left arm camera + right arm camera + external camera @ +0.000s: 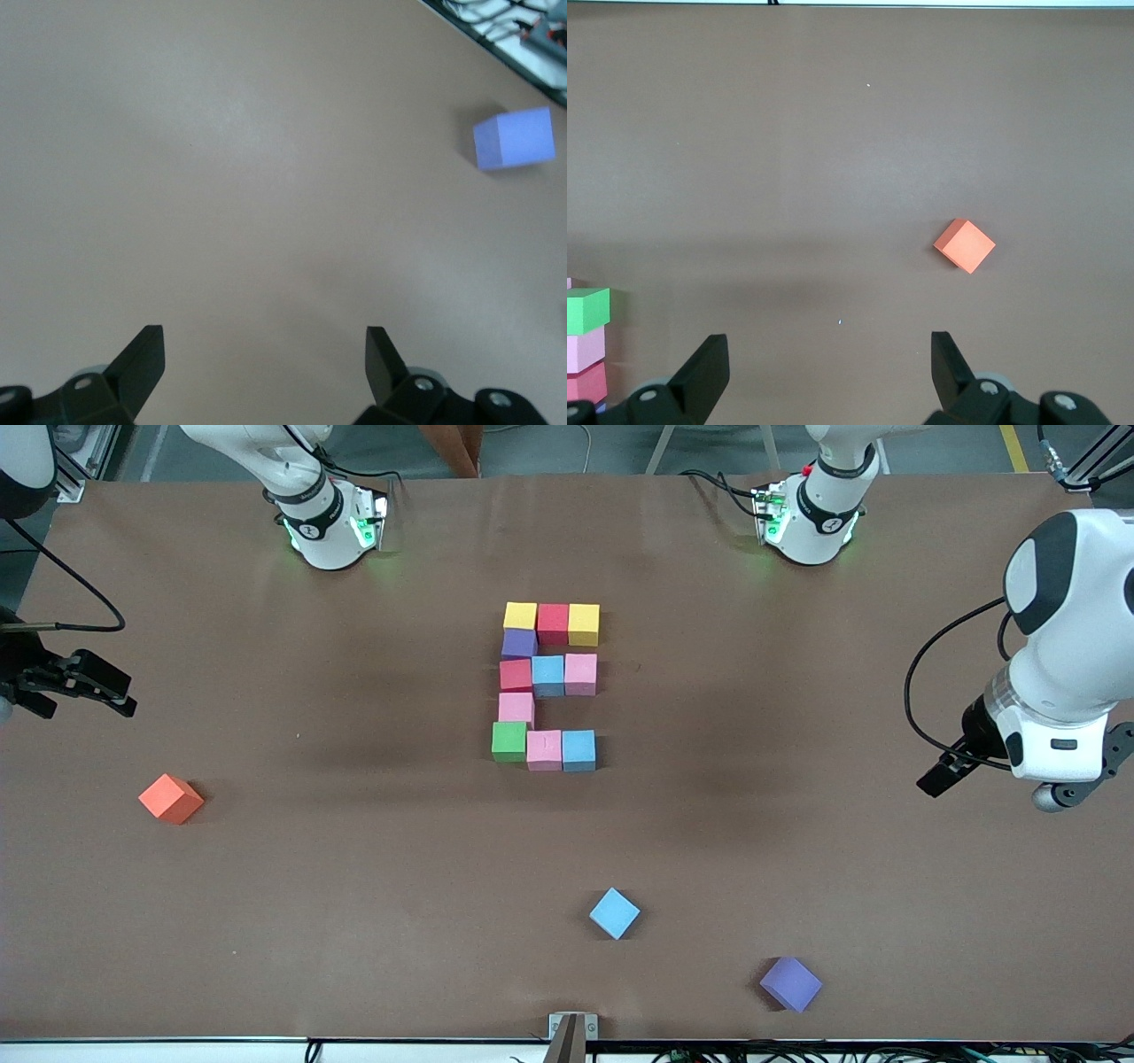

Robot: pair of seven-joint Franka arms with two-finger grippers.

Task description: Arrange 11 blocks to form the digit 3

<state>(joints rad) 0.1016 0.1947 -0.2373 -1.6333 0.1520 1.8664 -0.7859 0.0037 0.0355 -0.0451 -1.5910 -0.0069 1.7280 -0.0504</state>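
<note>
We see the left hand [264, 359] hanging wide open and empty over bare table [886, 886], a loose purple cube [515, 138] at its two o'clock. The right hand [830, 365] likewise gapes empty, the orange cube [965, 245] at one o'clock. The digit 3 [547, 686] lies mid-table, eleven blocks touching.

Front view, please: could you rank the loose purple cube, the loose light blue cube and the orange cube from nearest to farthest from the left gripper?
From the left gripper, over the left arm's end of the table:
1. Loose purple cube, close to the front camera's edge.
2. Loose light blue cube, nearer the table's middle.
3. Orange cube, toward the right arm's end.
</note>
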